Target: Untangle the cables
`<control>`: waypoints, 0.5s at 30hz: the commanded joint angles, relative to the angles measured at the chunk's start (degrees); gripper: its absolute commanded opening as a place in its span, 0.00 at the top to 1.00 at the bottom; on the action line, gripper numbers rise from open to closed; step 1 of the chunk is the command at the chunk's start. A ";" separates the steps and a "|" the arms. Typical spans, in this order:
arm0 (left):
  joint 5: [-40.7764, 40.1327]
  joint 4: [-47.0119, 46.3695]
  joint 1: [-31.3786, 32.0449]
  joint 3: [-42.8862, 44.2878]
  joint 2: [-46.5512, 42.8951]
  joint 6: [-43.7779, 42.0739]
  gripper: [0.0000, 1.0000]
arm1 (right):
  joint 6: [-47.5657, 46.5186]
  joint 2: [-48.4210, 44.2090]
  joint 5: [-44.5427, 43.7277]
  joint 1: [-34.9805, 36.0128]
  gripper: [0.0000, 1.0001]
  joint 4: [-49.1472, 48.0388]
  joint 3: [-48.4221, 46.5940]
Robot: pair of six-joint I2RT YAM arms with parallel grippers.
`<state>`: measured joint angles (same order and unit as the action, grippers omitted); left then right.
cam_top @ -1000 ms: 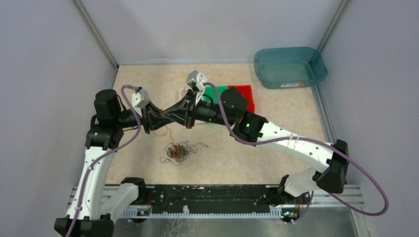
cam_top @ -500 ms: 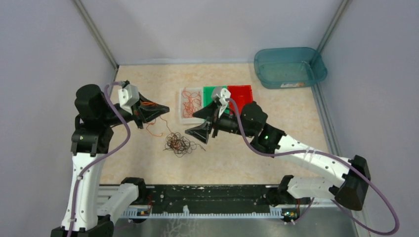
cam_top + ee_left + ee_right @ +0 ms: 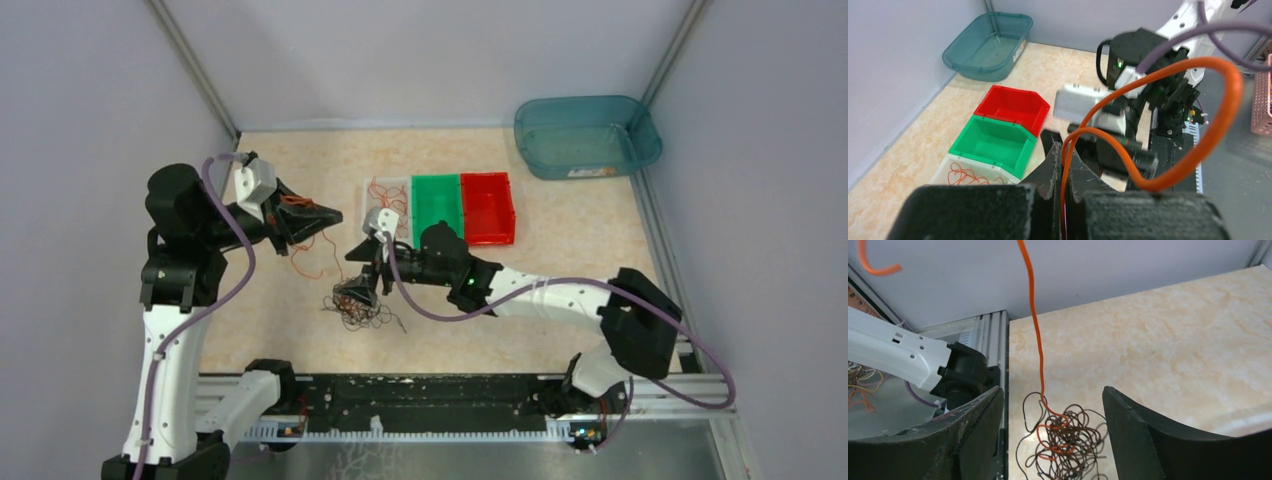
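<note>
The task is partly done: several orange-red cables [image 3: 388, 195] lie in the clear bin [image 3: 366, 196], beside the green bin [image 3: 436, 200] and the red bin [image 3: 488, 205], both of which appear unfilled. A tangle [image 3: 360, 312] of dark and orange-red strands lies on the worktop [image 3: 580, 230]. The left end effector [image 3: 325, 218] is clenched on one orange cable [image 3: 1168, 175] and held raised, so that this strand hangs down into the tangle. The right end effector [image 3: 1053, 405] is released, its jaws spread well above the tangle; the strand is judged not yet free, and most of the knot is left to separate.
</note>
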<state>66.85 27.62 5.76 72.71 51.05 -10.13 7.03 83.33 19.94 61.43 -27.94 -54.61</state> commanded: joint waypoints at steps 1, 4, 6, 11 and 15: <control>0.32 -2.10 0.23 2.68 0.09 2.43 1.00 | -0.78 5.57 -0.08 1.32 0.29 -11.30 -3.43; 0.30 -2.13 0.26 3.91 0.35 3.03 1.00 | 0.61 9.15 -1.36 1.41 0.37 -14.39 -3.53; 0.29 -2.13 0.22 4.90 0.44 3.10 1.00 | 0.82 10.83 -2.86 1.41 0.42 -15.75 -3.24; 0.26 -2.20 0.24 9.73 1.12 4.23 1.00 | 2.28 15.21 -5.59 1.51 0.50 -18.92 0.04; -0.38 -3.65 0.22 13.23 1.76 5.37 1.00 | 2.73 16.40 -7.81 1.51 0.53 -20.64 3.79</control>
<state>66.81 26.72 5.76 82.00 52.62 -6.98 8.82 99.04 15.00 62.76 -41.98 -53.60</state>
